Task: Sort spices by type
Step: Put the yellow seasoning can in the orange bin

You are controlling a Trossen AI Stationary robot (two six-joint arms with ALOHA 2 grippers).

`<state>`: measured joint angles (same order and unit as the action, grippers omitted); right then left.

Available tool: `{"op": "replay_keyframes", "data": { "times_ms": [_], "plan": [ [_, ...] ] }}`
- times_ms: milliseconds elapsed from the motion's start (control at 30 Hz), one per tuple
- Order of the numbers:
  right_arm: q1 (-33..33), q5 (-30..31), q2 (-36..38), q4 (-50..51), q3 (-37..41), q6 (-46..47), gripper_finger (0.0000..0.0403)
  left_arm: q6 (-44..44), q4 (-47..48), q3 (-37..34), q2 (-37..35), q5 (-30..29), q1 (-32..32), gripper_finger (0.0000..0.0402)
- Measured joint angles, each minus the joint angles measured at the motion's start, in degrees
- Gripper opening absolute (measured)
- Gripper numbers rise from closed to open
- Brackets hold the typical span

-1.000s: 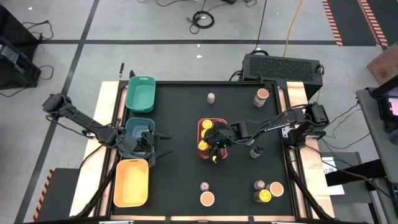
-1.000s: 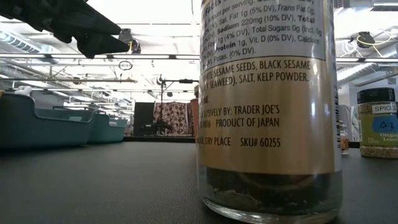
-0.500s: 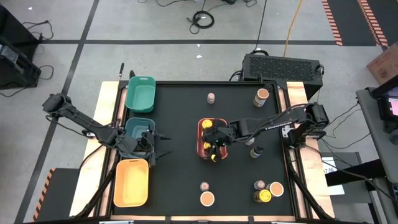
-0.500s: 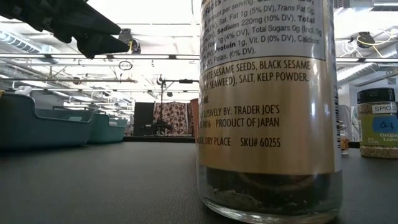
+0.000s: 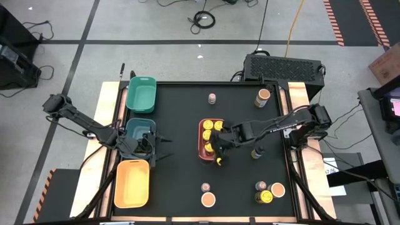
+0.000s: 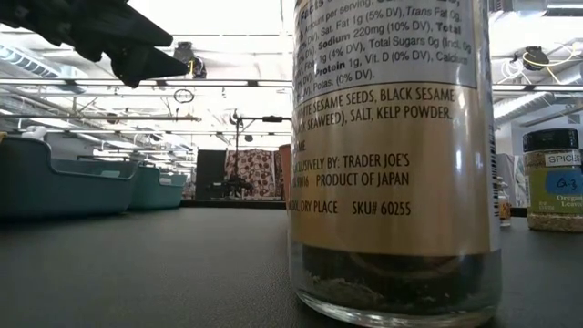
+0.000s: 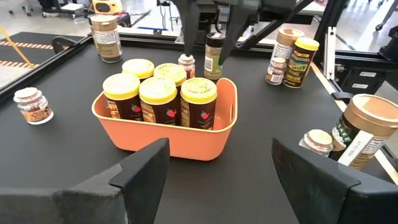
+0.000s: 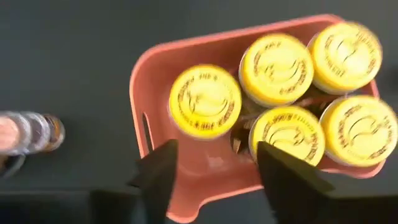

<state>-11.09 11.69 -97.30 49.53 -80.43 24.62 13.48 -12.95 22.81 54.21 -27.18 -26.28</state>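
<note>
Five small round spice jars with bright yellow lids (image 8: 205, 101) stand upright and packed together in the coral plastic tray (image 8: 149, 74) at the centre of the black table (image 5: 181, 187). I have the right gripper (image 8: 217, 155) hanging just above them. Its dark fingers (image 8: 158, 177) are spread, with only the tray's bare corner between them and no jar held. The left gripper (image 7: 217, 155) waits at 9 o'clock beside the teal trays, its fingers also spread and empty, facing the coral tray. I judge these jars stiff and fairly light, with smooth, slippery walls and paper labels. They are probably breakable if knocked over, and they stand tall enough to tip. Because they touch one another, there is little room to reach their sides. I think the safest hold is from above, across a lid or the neck just under it, on a jar at the edge of the cluster. A slim jar with a dark lid (image 5: 255, 152) stands alone at 3 o'clock of the tray and is open on every side. Compared with a second ago, the right arm has slid toward 6 o'clock along the tray, uncovering the lids at its 12 o'clock end. The left arm, the trays and the loose jars have not moved.
</note>
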Motion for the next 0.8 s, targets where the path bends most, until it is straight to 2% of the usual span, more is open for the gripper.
{"op": "replay_keyframes", "data": {
  "times_ms": [200, 233, 567, 800],
  "plan": [
    [-0.4, 3.7, -1.3, -1.8, 3.1, 0.4, 0.0036, 0.8, 0.0, 0.0, 0.0, 0.0, 0.0, 0.0286],
    [-0.4, 4.3, -2.0, -1.7, 3.5, 0.4, 0.0019, 0.8, 0.0, 0.0, 0.0, 0.0, 0.0, 0.0286],
    [-0.4, 4.4, -3.7, -5.9, 3.8, 0.2, 0.0003, 1.0, 0.2, 0.0, 0.0, 0.0, 0.0, 0.0286],
    [0.0, 1.9, -3.7, -10.4, 3.7, -1.6, 0.0001, 1.0, 0.2, 0.0, 0.0, 0.0, 0.0, 0.0286]
  ]
}}
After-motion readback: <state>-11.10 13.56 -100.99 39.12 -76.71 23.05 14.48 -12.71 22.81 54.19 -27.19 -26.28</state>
